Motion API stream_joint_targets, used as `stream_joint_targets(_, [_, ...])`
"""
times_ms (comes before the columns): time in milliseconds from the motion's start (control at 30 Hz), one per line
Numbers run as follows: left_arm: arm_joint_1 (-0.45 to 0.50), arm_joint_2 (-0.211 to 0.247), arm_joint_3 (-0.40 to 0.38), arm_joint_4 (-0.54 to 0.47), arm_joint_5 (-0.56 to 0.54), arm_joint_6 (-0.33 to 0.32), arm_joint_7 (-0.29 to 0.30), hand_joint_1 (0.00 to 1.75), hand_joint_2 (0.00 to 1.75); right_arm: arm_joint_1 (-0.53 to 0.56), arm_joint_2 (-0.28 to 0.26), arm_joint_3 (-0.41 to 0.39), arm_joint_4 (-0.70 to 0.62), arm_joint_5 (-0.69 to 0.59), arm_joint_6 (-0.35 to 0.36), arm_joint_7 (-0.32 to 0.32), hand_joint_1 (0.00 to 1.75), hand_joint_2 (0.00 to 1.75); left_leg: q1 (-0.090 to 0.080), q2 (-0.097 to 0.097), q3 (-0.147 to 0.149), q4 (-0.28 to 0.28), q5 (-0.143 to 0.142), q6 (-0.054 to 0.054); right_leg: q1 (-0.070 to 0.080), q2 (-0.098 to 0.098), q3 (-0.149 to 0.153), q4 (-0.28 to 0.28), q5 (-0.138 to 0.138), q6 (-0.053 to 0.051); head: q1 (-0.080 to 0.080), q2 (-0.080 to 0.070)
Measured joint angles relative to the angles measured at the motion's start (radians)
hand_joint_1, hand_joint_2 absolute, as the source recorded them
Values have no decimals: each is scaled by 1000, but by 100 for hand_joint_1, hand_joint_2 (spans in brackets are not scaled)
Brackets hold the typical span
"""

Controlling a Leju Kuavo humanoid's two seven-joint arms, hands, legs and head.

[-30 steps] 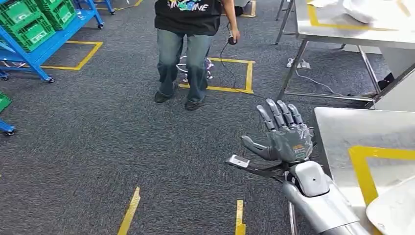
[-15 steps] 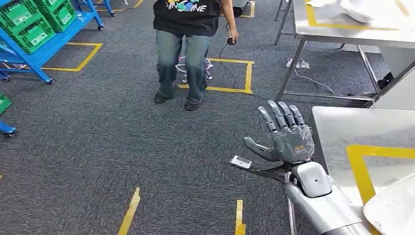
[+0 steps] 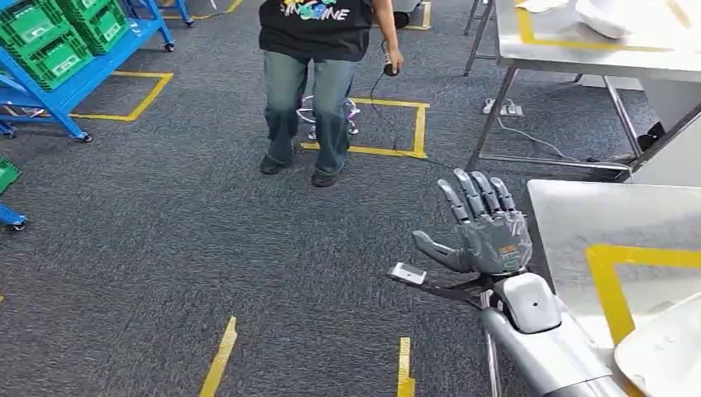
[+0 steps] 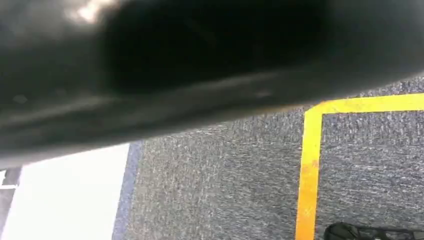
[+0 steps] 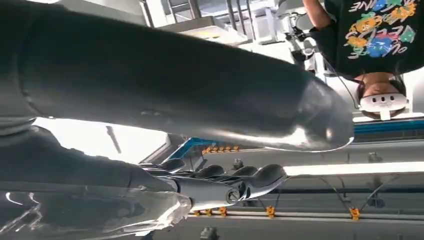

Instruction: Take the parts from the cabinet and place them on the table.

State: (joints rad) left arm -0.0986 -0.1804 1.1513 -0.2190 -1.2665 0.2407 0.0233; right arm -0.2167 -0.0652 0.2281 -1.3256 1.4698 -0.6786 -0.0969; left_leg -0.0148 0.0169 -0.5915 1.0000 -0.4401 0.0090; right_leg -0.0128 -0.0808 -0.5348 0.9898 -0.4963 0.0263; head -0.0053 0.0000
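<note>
My right hand (image 3: 488,231) is raised over the carpet, just left of the steel table (image 3: 579,223). Its fingers are spread and it holds nothing. In the right wrist view the thick thumb (image 5: 175,85) and the darker fingers (image 5: 225,180) stand apart with nothing between them. A white rounded part (image 3: 665,356) lies on the table at the bottom right corner, beside a yellow tape outline (image 3: 612,281). The blue rack (image 3: 74,83) with green bins (image 3: 58,41) stands at the far left.
A person (image 3: 318,83) in a black shirt and jeans stands ahead on the grey carpet, holding a corded device. A second steel table (image 3: 579,50) at the back right carries a white object (image 3: 608,16). Yellow tape marks the floor.
My right hand has stayed open and drifted very slightly to the right. The person has hardly moved.
</note>
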Motion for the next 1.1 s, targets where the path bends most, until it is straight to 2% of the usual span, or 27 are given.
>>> stream_joint_targets(133, [0, 2, 0, 0, -1, 2, 4, 0, 0, 0, 0, 0, 1, 0, 0, -2, 0, 0, -6, 0, -2, 3, -4, 8, -5, -2, 1, 0, 0, 9, 0, 0])
stream_joint_targets(200, [0, 2, 0, 0, -2, 3, 6, 0, 0, -2, 0, 0, 1, 0, 0, -2, 0, 0, -5, -3, 1, -7, -1, 18, -5, -7, 6, -5, -1, 18, -2, 0])
stream_joint_targets(233, [1, 2, 0, 0, -2, 3, 7, 0, 0, -3, 0, 0, 1, 0, 0, -2, 0, 0, 3, -4, 13, -20, 5, 25, -9, 12, -1, 6, -12, 21, 1, 0])
stream_joint_targets(267, [0, 1, 0, 0, -2, 5, 7, 0, 0, -4, 0, -1, 1, -1, 0, -2, 0, 0, 4, -5, 16, -21, 4, 27, -8, 46, -21, 47, -37, 19, 2, 0])
stream_joint_targets(300, [-4, 1, 0, 0, -3, 5, 7, 0, 0, -3, -1, -3, 2, -1, 0, -2, 0, 0, 4, -7, 16, -21, 4, 31, -8, 65, -61, 124, -74, 17, 5, 0])
stream_joint_targets(333, [-6, 0, 0, 0, -3, 5, 8, 0, 0, 1, -1, -3, 4, -1, 0, -2, 0, 0, 3, -11, 16, -21, 3, 33, -8, 72, -108, 213, -107, 17, 5, 0])
stream_joint_targets(367, [-7, -2, 0, 0, -4, 5, 8, 0, 0, 6, -1, -2, 6, -1, 0, -2, 0, 0, 2, -15, 16, -20, 0, 35, -8, 76, -151, 285, -129, 18, 5, 0])
stream_joint_targets(400, [-7, -2, 0, 0, -5, 5, 9, 0, 0, 11, -1, -3, 8, -1, 0, -1, 0, 0, 2, -21, 17, -20, -1, 34, -7, 77, -178, 321, -128, 18, 6, 0])
stream_joint_targets(433, [-6, -2, 0, 0, -7, 5, 10, 0, 0, 14, -1, -4, 9, 0, 0, -1, 0, 0, 2, -25, 21, -19, -4, 32, -7, 77, -182, 309, -101, 17, 5, 0])
stream_joint_targets(467, [-5, -2, 0, 0, -8, 5, 11, 0, 0, 13, -2, -4, 10, 0, 0, 0, 0, 0, 2, -30, 25, -19, -9, 29, -8, 77, -162, 252, -54, 15, 6, 0])
stream_joint_targets(533, [-6, -3, 0, 0, -9, 5, 11, 0, 0, 12, -2, -7, 10, 0, 0, 2, 0, 0, 3, -36, 38, -14, -20, 20, -9, 78, -79, 67, 47, 10, 6, 0])
stream_joint_targets(567, [-6, -3, 0, 0, -10, 5, 11, 0, 0, 12, -2, -7, 10, 0, 0, 2, 0, 0, -1, -37, 39, -12, -26, 13, -7, 82, -59, 35, 26, 8, 4, 0])
stream_joint_targets(600, [-8, -3, 0, 0, -10, 6, 11, 0, 0, 11, -2, -7, 10, 0, 0, 2, 0, 0, -3, -39, 35, -5, -31, 6, -7, 84, -43, 16, 21, 5, 5, 0])
stream_joint_targets(700, [-5, -4, 0, 0, -10, 8, 11, 0, 0, 13, -3, -8, 11, 0, 0, 2, 0, 0, 3, -39, 38, -10, -33, -9, 0, 85, -43, 18, 18, -11, 3, 0])
stream_joint_targets(733, [-5, -1, 0, 0, -10, 8, 11, 0, 0, 13, -3, -8, 11, 0, 0, 2, 0, 0, 5, -38, 42, -5, -43, -15, -7, 83, -30, 10, 19, -17, 4, 0])
stream_joint_targets(767, [-6, -2, 0, 0, -10, 8, 11, 0, 0, 11, -3, -8, 11, 0, 0, 2, 0, 0, 5, -33, 32, 23, -55, -22, -7, 82, -21, 6, 15, -23, -3, 0])
stream_joint_targets(800, [-7, -2, 0, 0, -10, 8, 11, 0, 0, 10, -3, -8, 11, 0, 0, 2, 0, 0, 7, -32, -1, 84, -81, -27, -7, 79, -15, 6, 12, -28, -10, 0])
stream_joint_targets(833, [-8, -2, 0, 0, -10, 8, 11, 0, 0, 11, -3, -8, 11, 0, 0, 2, 0, 0, 11, -31, -54, 175, -115, -31, -6, 79, -10, 6, 6, -31, -8, 0])
stream_joint_targets(867, [-6, -2, 0, 0, -10, 8, 11, 0, 0, 12, -3, -8, 11, 0, 0, 2, 0, 0, 13, -31, -106, 257, -137, -34, -5, 78, -5, 6, -1, -31, -8, 0])
stream_joint_targets(900, [-4, -2, 0, 0, -10, 8, 11, 0, 0, 13, -3, -8, 12, 0, 0, 2, 0, 0, 15, -30, -143, 304, -137, -36, -5, 78, 0, 6, -7, -31, -9, 0])
stream_joint_targets(933, [0, -2, 0, 0, -10, 8, 11, 0, 0, 15, -3, -6, 12, 0, 0, 2, 0, 0, 16, -30, -157, 303, -111, -37, -5, 79, 10, 6, -14, -30, -9, 0])
stream_joint_targets(967, [1, -2, 0, 0, -10, 8, 11, 0, 0, 15, -3, -6, 12, 0, 0, 2, 0, 0, 17, -30, -150, 263, -65, -36, -5, 79, 20, 6, -23, -28, -9, 0])
stream_joint_targets(1033, [2, -3, 0, 0, -10, 8, 11, 0, 0, 14, -3, -6, 12, 0, 0, 2, 0, 0, 18, -27, -89, 94, 58, -29, -5, 79, 50, 5, -44, -23, -8, 0])
stream_joint_targets(1067, [3, -3, 0, 0, -10, 8, 11, 0, 0, 14, -3, -6, 13, 0, 0, 2, 0, 0, 16, -22, -65, 47, 68, -24, -7, 78, 46, 3, -54, -17, -7, 0])
stream_joint_targets(1100, [2, -3, 0, 0, -10, 8, 11, 0, 0, 12, -3, -6, 13, 0, 0, 2, 0, 0, 9, -22, -49, 27, 47, -18, 0, 80, 50, 4, -64, -6, -9, 0])
